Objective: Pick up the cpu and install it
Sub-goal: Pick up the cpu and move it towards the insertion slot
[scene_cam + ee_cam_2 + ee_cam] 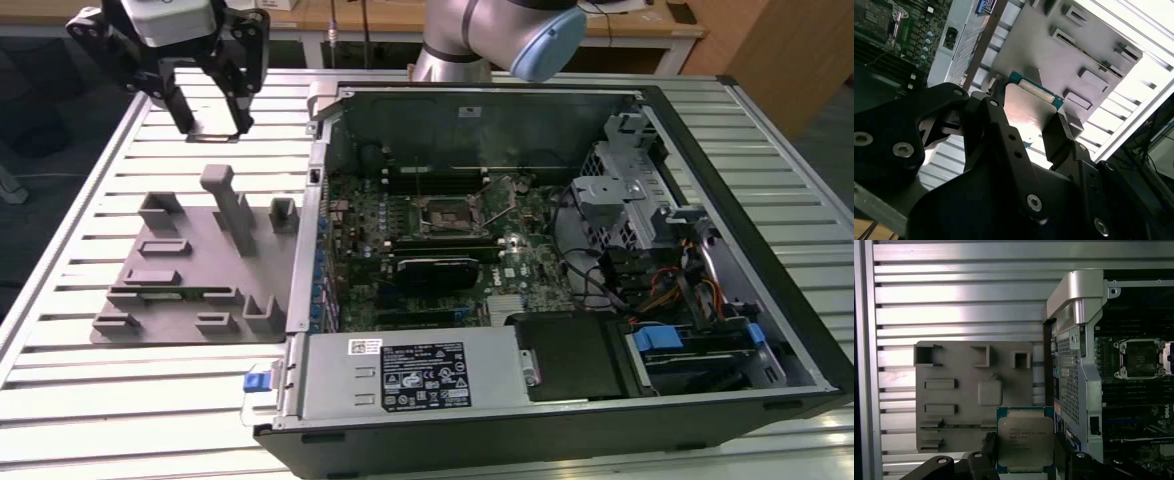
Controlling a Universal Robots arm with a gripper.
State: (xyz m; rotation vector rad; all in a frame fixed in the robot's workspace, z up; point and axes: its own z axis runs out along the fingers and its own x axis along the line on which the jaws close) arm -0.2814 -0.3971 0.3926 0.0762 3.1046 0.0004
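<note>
Exterior view: end effector hangs over the slatted worktop, near the grey holder tray, at the exterior view's left of the open computer case.

Second wrist view: fingers are clamped on opposite edges of the cpu. We judge it light, stiff, smooth-topped and fragile underneath, so an edge hold suits.

First wrist view: the case wall stands between the cpu and the motherboard socket.

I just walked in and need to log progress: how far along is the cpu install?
Done: the cpu is picked up, clear of the grey tray. In hand: the gripper is shut on it, holding it in the air beside the open case. Left: the install itself; the socket on the board looks empty.
</note>
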